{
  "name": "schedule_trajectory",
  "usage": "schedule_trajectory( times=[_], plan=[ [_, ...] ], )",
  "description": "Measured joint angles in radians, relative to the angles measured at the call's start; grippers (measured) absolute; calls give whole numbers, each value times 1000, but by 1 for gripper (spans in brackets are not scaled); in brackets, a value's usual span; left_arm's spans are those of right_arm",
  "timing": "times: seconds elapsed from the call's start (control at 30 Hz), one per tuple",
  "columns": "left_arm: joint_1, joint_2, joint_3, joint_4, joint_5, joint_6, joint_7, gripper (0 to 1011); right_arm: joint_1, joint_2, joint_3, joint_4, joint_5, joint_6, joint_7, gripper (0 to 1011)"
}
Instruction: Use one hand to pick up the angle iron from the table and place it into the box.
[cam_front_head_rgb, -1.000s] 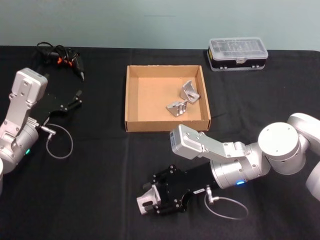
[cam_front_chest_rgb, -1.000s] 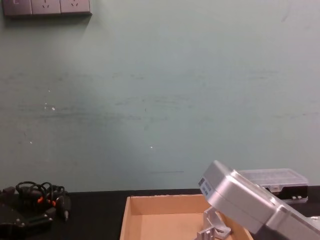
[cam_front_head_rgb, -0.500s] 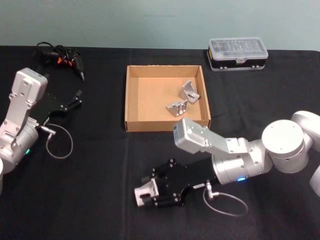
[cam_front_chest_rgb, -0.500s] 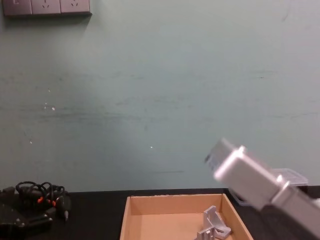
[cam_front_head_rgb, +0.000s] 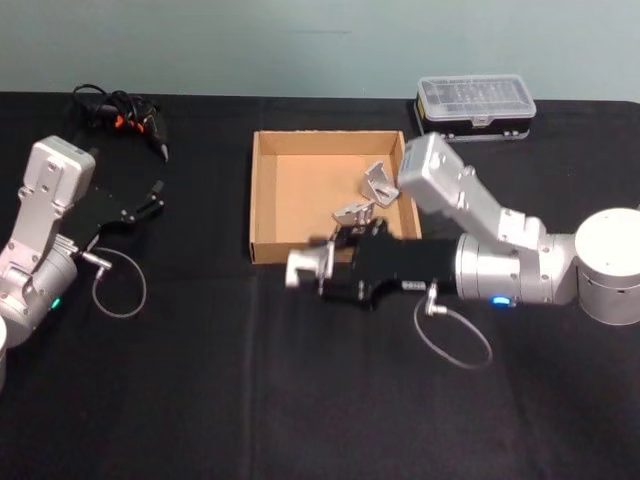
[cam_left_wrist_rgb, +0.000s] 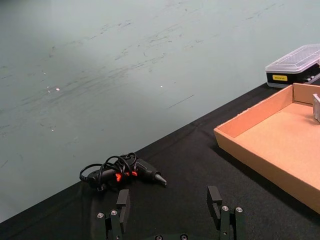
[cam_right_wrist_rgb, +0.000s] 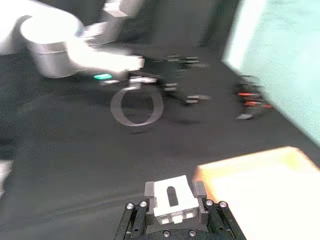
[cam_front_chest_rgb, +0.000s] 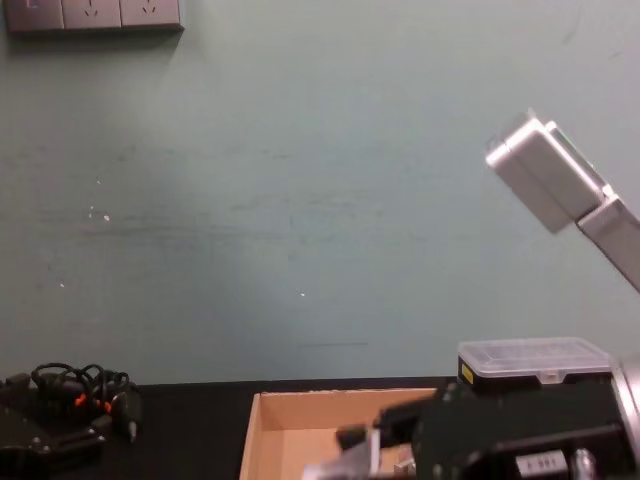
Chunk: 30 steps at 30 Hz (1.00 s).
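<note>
My right gripper (cam_front_head_rgb: 326, 268) is shut on a silver angle iron (cam_front_head_rgb: 303, 266) and holds it above the black table (cam_front_head_rgb: 200, 380), just in front of the box's near wall. In the right wrist view the angle iron (cam_right_wrist_rgb: 171, 199) sits clamped between the jaws, with a corner of the box (cam_right_wrist_rgb: 260, 175) beside it. The tan cardboard box (cam_front_head_rgb: 262, 190) holds two more angle irons (cam_front_head_rgb: 378, 183) near its right wall. My left gripper (cam_front_head_rgb: 152, 200) rests open at the table's left, nothing between its fingers (cam_left_wrist_rgb: 215, 200).
A clear-lidded black organiser case (cam_front_head_rgb: 475, 106) stands behind the box at the back right. A black tool with coiled cable (cam_front_head_rgb: 120, 112) lies at the back left. A cable loop (cam_front_head_rgb: 118, 282) hangs off the left arm, another (cam_front_head_rgb: 455, 340) off the right.
The right gripper has risen off the table's front area with the angle iron and moved back toward the box's near wall. The left arm has not moved.
</note>
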Motion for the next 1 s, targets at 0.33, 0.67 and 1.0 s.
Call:
schedule_trajectory(
  times=[0.33,0.67,1.0],
  plan=[
    [0,0,0,0,0,0,0,1011,-31,-118,91,107,-51,2,-249,474],
    [0,0,0,0,0,0,0,1011,3,-216,87,209,-121,-3,-311,474],
    [0,0,0,0,0,0,0,1011,25,-297,104,293,-166,-2,-368,474]
  ],
)
